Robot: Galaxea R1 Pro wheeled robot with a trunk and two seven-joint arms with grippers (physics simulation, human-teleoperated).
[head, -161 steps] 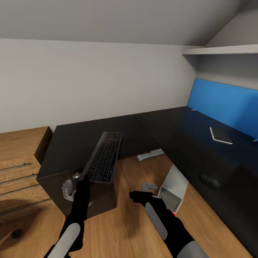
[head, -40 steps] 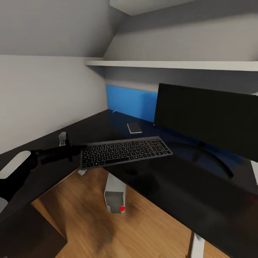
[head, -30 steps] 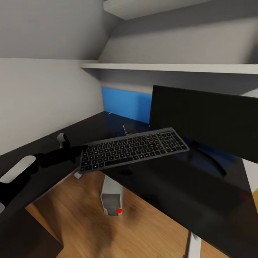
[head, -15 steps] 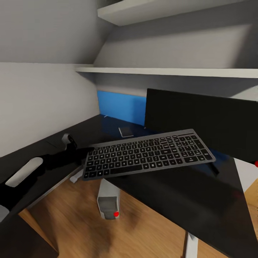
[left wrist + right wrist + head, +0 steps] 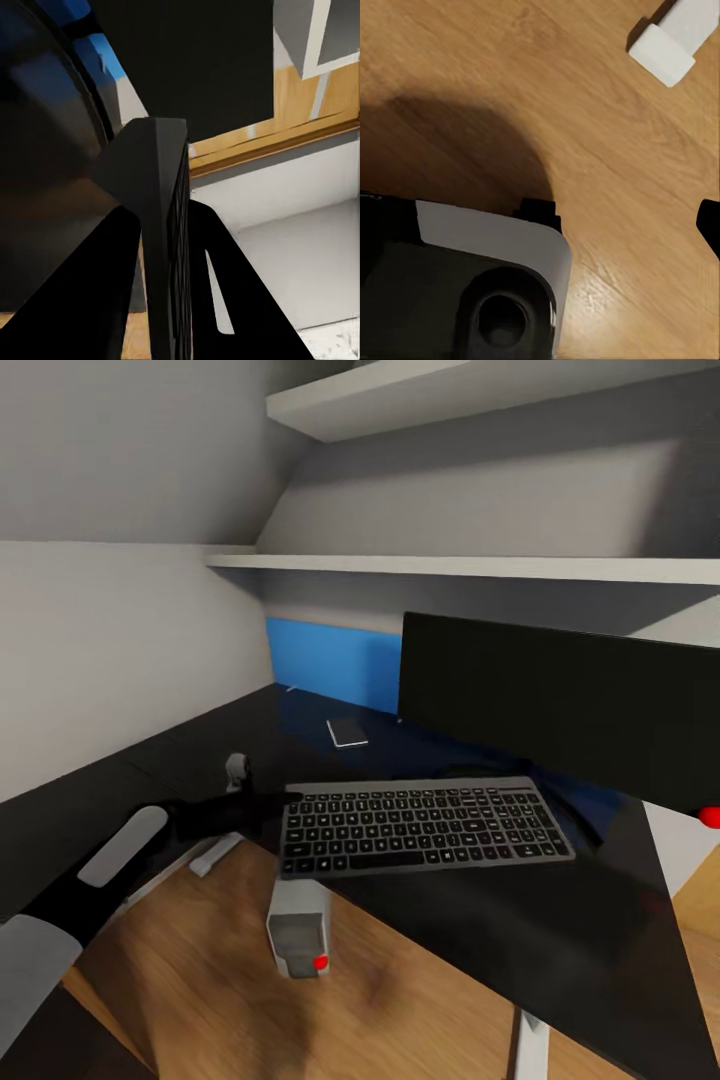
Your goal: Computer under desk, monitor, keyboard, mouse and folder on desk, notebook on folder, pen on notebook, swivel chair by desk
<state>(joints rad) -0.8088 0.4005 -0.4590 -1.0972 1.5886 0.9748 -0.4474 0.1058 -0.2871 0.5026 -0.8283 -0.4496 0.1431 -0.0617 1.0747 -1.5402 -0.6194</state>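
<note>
Glossy black desk (image 5: 560, 930), wood-grain floor (image 5: 380, 1000), matt silver-grey keyboard (image 5: 425, 826).

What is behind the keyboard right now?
Directly behind the keyboard, held by the left pincer, stands the monitor; further left lies the notebook against the blue back panel. The monitor covers the desk behind it.

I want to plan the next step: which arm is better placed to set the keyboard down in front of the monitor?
Left. The left gripper already holds the keyboard by its end, over the desk before the monitor. The right wrist view looks at the wood floor, so that arm seems low and away.
</note>
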